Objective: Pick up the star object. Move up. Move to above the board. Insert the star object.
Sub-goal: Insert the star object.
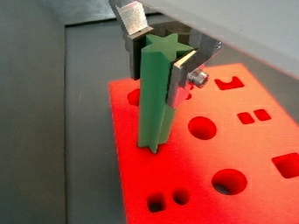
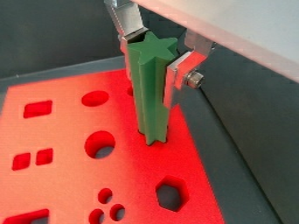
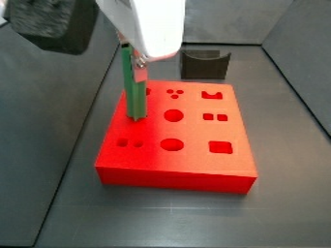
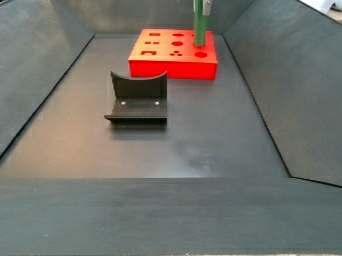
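Observation:
The star object (image 1: 156,96), a tall bright green peg with a star-shaped top, stands upright between my gripper's (image 1: 160,61) silver fingers. The gripper is shut on its upper end, as both wrist views show (image 2: 152,63). The peg's lower end meets the top of the red board (image 1: 251,149) near one edge. I cannot tell how deep it sits in a cutout. In a side view the peg (image 3: 131,87) hangs under the gripper (image 3: 134,55) over the board's (image 3: 195,136) far left part. In a side view only the peg (image 4: 201,25) and the gripper's fingertips show above the board (image 4: 174,64).
The dark fixture (image 3: 204,63) stands behind the board, and in a side view it (image 4: 138,97) lies on the grey floor in front of it. Sloping grey walls enclose the floor. The board's other cutouts are circles, squares and a hexagon (image 2: 170,194).

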Controlling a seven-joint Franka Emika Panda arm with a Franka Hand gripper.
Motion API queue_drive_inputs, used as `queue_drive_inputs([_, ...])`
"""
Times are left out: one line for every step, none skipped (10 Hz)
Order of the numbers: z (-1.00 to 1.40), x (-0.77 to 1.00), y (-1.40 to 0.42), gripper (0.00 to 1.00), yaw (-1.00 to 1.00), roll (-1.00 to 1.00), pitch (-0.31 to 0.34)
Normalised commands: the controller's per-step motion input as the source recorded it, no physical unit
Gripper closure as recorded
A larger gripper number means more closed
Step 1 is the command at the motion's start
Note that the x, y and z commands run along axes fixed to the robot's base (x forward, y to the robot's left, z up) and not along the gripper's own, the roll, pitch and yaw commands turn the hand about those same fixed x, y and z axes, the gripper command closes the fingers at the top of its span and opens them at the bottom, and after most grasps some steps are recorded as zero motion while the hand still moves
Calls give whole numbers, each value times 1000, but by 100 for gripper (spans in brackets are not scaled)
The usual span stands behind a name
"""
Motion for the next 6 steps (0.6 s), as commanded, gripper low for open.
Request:
queue_drive_inputs([-526, 66, 217, 100, 43, -256, 173])
queue_drive_inputs([-626, 0, 191, 100, 0, -250, 91])
queue_drive_inputs([-340, 0, 114, 100, 0, -134, 10])
queue_drive_inputs([-23, 0, 0, 100, 0, 7, 0])
queue_drive_inputs([0, 0, 0, 100, 0, 10, 0])
queue_drive_inputs([0, 0, 0, 100, 0, 0, 0])
